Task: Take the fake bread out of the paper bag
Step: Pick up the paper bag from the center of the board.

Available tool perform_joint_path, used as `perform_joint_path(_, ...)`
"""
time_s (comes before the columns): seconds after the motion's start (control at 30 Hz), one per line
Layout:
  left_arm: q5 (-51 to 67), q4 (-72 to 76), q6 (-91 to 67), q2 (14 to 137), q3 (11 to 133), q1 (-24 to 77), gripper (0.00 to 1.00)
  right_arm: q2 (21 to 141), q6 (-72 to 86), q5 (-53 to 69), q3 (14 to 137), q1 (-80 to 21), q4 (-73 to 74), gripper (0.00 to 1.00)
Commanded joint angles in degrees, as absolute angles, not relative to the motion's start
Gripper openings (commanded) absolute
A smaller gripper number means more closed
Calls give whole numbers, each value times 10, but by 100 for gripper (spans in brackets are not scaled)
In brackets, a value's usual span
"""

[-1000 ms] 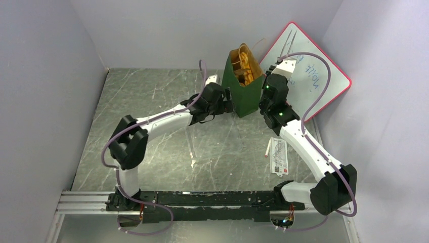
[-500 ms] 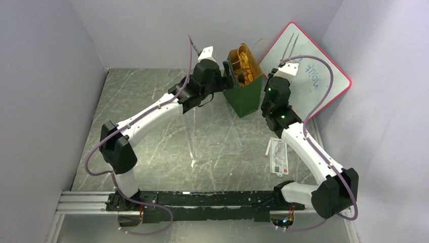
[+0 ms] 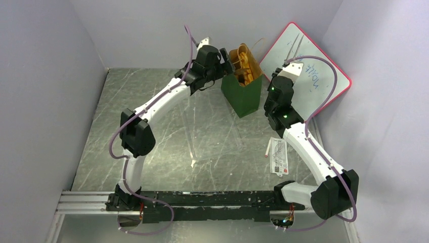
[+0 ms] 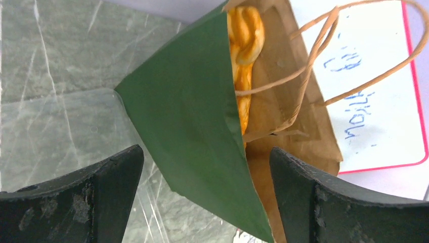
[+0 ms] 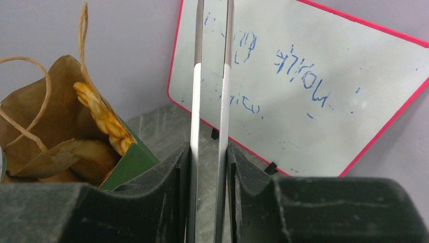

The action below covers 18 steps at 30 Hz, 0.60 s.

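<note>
The paper bag [image 3: 243, 97] holds fake bread [image 3: 242, 63] — lower pieces hidden; left end effector [image 4: 205, 167] apart, right end effector [image 5: 208, 154] clamps tongs [image 5: 198, 111].

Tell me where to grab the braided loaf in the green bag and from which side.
Probably grip the braided loaf by its top end, coming down through the open mouth of the paper bag: it stands on end and the walls cover the rest.

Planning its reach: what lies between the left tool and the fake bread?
Left wrist view: the paper bag, its green side, stands between the open left tool and the fake bread.
</note>
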<state>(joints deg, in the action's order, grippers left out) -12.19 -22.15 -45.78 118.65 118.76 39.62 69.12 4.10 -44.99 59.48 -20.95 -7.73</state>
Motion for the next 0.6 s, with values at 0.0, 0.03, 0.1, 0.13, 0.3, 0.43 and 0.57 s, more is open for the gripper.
perform_joint_path(0.0,-89,-238,-472,1186,1199,400,99,681,51,-444,593,-200,-90,14)
perform_joint_path(0.03,-88,-235,-475,1187,1196,400,99,682,51,-443,593,-200,-90,14)
perform_joint_path(0.1,-86,-233,-480,1190,1195,399,99,684,53,-441,592,-200,-89,14)
perform_joint_path(0.13,-86,-232,-481,1192,1196,398,99,685,54,-441,592,-199,-89,14)
perform_joint_path(0.3,-89,-235,-482,1209,1218,398,99,687,58,-438,590,-199,-89,14)
perform_joint_path(0.43,-93,-239,-484,1225,1232,397,99,687,59,-436,590,-199,-89,14)
perform_joint_path(0.57,-95,-241,-484,1244,1248,395,99,689,58,-435,590,-198,-90,13)
